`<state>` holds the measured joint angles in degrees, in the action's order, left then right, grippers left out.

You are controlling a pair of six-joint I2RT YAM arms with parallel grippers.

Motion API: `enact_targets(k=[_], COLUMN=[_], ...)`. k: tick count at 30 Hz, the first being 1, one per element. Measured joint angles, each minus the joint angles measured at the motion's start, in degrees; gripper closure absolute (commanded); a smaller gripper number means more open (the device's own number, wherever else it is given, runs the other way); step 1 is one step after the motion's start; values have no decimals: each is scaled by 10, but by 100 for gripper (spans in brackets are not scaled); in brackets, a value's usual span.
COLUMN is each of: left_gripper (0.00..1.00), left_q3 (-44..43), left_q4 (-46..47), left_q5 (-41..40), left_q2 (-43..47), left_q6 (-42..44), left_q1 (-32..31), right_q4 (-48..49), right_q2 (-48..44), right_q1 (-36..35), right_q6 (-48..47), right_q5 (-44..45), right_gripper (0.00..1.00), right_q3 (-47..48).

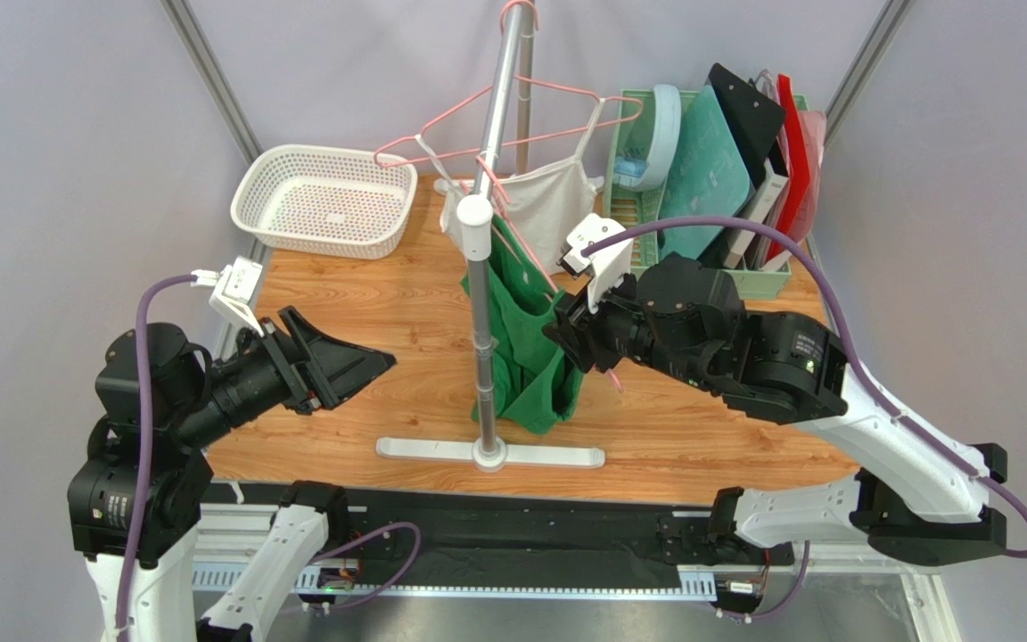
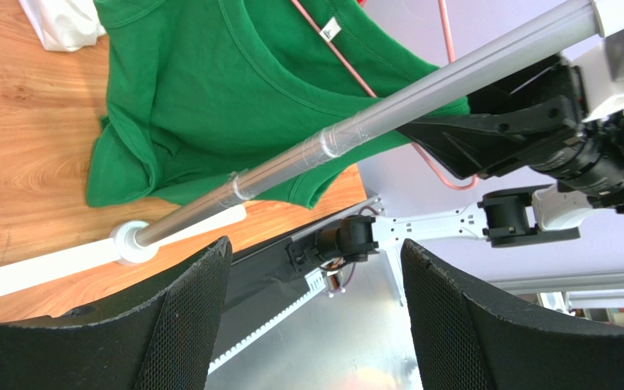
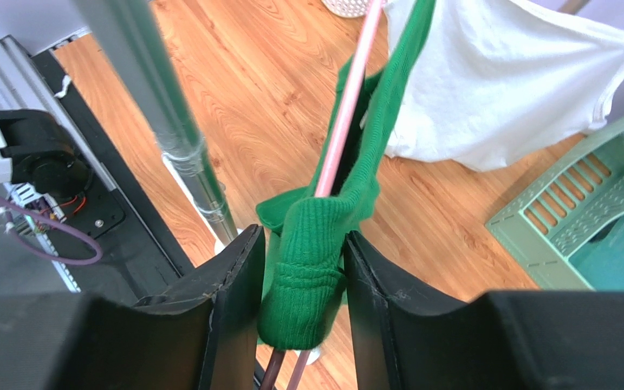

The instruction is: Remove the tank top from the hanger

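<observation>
A green tank top (image 1: 519,335) hangs on a pink hanger (image 3: 341,130) from the grey stand pole (image 1: 486,308). My right gripper (image 3: 301,244) is shut on the top's ribbed green shoulder strap (image 3: 315,252), with the hanger's pink wire running through the same gap. In the top view that gripper (image 1: 570,337) sits at the garment's right edge. Left of the pole, my left gripper (image 1: 378,361) is open, apart from the cloth, with nothing between its fingers (image 2: 189,317). From the left wrist view the green tank top (image 2: 209,89) is spread behind the pole (image 2: 372,122).
A white tank top (image 1: 546,201) hangs on a second pink hanger (image 1: 532,94) higher on the pole. The stand's white base (image 1: 492,452) lies near the front edge. A white basket (image 1: 271,174) is at the back left, and a green rack (image 1: 747,281) of boards at the back right.
</observation>
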<state>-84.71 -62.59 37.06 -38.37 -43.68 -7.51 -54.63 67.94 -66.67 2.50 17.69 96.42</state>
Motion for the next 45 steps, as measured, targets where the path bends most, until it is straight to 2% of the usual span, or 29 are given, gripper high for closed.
enact_targets(k=[9,28,38,45], left_gripper=[19,21,21,25], left_q3=[-1,-2,-2,-34], left_q4=[-16,-31,-33,-46], left_q5=[0,0,-9,-66], left_q2=[-13,-19,-14,-24], left_q6=[18,34,33,43], left_q1=[0,0,0,0], right_q4=[-28,-29,-27,26], right_q2=[36,103,146,154], right_q1=[5,54,101,172], right_q6=[-36,-43,-34,15], right_q5=[-81,-155,-279,-393], right_gripper=[100,100,100,100], right_q3=[98,194,217,175])
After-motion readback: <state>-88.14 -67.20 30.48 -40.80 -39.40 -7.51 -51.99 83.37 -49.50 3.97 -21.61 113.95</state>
